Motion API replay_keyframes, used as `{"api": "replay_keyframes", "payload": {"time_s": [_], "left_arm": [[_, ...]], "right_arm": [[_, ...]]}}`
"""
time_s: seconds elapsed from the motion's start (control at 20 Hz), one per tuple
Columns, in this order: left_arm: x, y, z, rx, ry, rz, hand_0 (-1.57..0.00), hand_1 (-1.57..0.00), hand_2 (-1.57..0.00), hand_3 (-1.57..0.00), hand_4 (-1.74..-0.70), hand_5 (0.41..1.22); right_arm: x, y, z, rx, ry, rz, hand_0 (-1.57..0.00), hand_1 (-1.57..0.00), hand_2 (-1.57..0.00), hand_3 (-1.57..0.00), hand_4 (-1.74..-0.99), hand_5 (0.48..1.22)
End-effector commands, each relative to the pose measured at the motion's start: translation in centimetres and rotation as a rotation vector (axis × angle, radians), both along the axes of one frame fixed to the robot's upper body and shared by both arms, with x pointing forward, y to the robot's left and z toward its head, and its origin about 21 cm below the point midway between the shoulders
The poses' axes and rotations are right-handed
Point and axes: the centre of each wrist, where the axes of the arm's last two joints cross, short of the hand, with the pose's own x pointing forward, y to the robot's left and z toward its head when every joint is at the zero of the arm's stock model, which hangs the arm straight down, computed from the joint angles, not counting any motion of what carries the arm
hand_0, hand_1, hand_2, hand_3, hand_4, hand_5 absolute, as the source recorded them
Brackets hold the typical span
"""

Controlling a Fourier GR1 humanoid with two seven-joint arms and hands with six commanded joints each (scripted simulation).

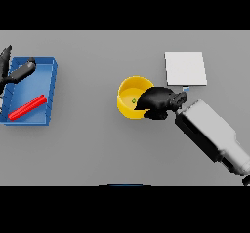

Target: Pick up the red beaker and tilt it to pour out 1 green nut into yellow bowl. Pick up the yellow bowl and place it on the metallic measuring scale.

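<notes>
**Inspector:** Report the bowl first.

**Operator:** The yellow bowl [131, 98] stands upright on the table [97, 149], directly under the fingers of my right hand [158, 102]. One green nut [134, 101] lies inside it, so I judge the pouring step complete. My fingers curl over the near rim, seemingly clamping its wall; the hand hides the contact, so I cannot confirm how firm the hold is.

**Inspector:** Why grip there?

**Operator:** That rim faces my arm, and a pinch on the wall keeps the bowl level so the nut stays in.

**Inspector:** Destination?

**Operator:** The metallic measuring scale [185, 68] sits just beyond my hand, close by, its plate bare.

**Inspector:** The beaker?

**Operator:** The red beaker [27, 107] lies on its side in the blue tray [52, 88], well away across the table. My left hand [20, 73] rests at that tray's far end, fingers loose, holding nothing.
</notes>
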Motion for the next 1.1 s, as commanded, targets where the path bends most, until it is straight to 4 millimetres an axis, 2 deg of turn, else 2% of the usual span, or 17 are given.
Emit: {"api": "replay_keyframes", "payload": {"time_s": [0.0,0.15,0.35,0.45,0.55,0.65,0.8,1.05], "left_arm": [[-0.1,-0.1,0.0,-0.005,-0.003,0.002,0.00,0.00,0.00,0.00,-0.80,0.724],[-0.1,-0.2,0.2,0.004,-0.004,-0.001,0.00,0.00,0.00,0.00,-0.80,0.721],[-0.1,0.1,0.3,0.007,-0.003,0.003,0.00,0.00,0.00,0.00,-0.80,0.722],[-0.4,0.1,0.5,-0.006,-0.016,-0.002,0.00,0.00,0.00,0.00,-0.81,0.723],[-0.3,0.3,0.8,0.002,-0.013,-0.003,0.00,0.00,0.00,0.00,-0.80,0.723],[-0.2,0.0,0.5,0.009,-0.012,-0.014,0.00,0.00,0.00,0.00,-0.80,0.723],[-0.5,0.1,1.1,0.001,-0.021,-0.007,0.00,0.00,0.00,0.00,-0.81,0.741],[-1.0,-0.3,1.1,0.017,-0.006,0.012,0.00,0.00,0.00,0.00,-0.81,0.739]], "right_arm": [[-0.1,-0.1,0.3,0.007,0.000,0.003,-1.53,-1.53,-1.49,-1.19,-1.729,1.212],[-0.1,-0.7,3.0,0.007,-0.029,0.003,-1.55,-1.55,-1.51,-1.38,-1.731,1.216],[0.1,-1.5,6.5,-0.001,-0.095,-0.039,-1.56,-1.56,-1.54,-1.31,-1.724,1.219],[0.4,-1.8,7.1,-0.014,-0.113,-0.087,-1.57,-1.57,-1.55,-1.26,-1.721,1.219],[0.6,-1.8,7.2,-0.010,-0.108,-0.087,-1.57,-1.57,-1.56,-1.25,-1.720,1.219],[1.0,-2.1,8.2,0.002,-0.144,-0.067,-1.57,-1.57,-1.56,-1.24,-1.719,1.220],[2.5,-2.9,9.5,-0.017,-0.209,-0.128,-1.57,-1.57,-1.57,-1.33,-1.720,1.221],[5.0,-6.3,9.5,-0.013,-0.245,-0.242,-1.57,-1.57,-1.57,-1.23,-1.720,1.221]]}}
